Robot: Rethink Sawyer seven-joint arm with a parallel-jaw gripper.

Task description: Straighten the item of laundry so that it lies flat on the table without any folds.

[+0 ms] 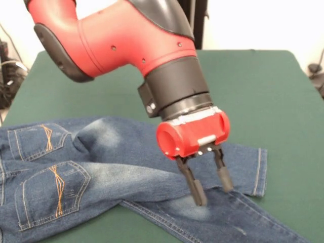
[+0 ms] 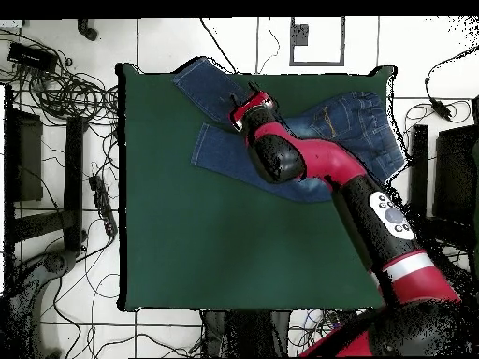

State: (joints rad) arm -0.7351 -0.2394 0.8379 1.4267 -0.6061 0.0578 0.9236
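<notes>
The jeans (image 1: 101,167) lie on the green table (image 1: 263,96) with one leg crossed over the other, so they are not flat yet. The gripper (image 1: 211,183) hangs over the crossing, its fingers apart and holding nothing, likely ready to grab a leg.

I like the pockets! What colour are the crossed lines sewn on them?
Orange, on the blue jeans pockets; clearest in the front view.

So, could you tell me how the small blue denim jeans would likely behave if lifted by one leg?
The blue denim jeans would probably droop: the legs already lie crossed and creased. Open gripper fingers may only pinch one layer.
</notes>
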